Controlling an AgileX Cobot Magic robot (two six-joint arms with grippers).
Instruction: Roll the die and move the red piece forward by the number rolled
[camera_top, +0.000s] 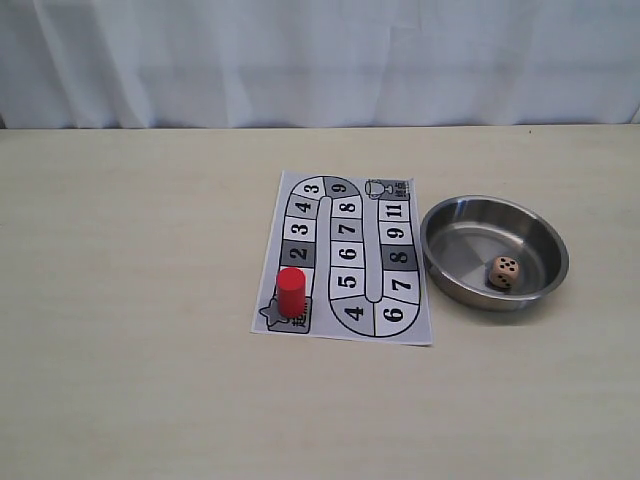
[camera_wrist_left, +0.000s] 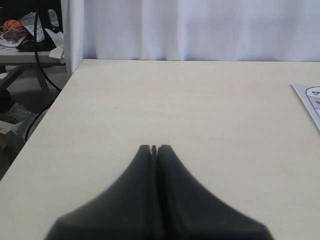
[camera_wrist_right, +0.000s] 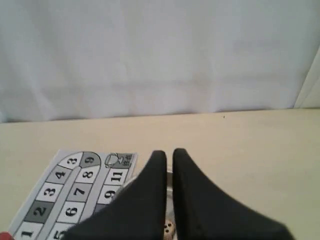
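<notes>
The red piece (camera_top: 290, 291) stands upright on the star square at the near left corner of the printed board (camera_top: 345, 258), beside square 1. The die (camera_top: 503, 273) lies inside the steel bowl (camera_top: 440, 262), five dots facing up. Neither gripper shows in the exterior view. In the left wrist view my left gripper (camera_wrist_left: 154, 148) is shut and empty over bare table, far from both objects. My right gripper (camera_wrist_right: 169, 152) holds nothing, its fingers nearly together with only a narrow slit. Through that slit the die (camera_wrist_right: 170, 229) shows below.
The board (camera_wrist_right: 65, 195) carries numbered squares up to 11 and a trophy square at its far end. One corner of the board (camera_wrist_left: 310, 100) appears in the left wrist view. A white curtain (camera_top: 320, 60) backs the table. The table's left edge drops to clutter (camera_wrist_left: 25, 35).
</notes>
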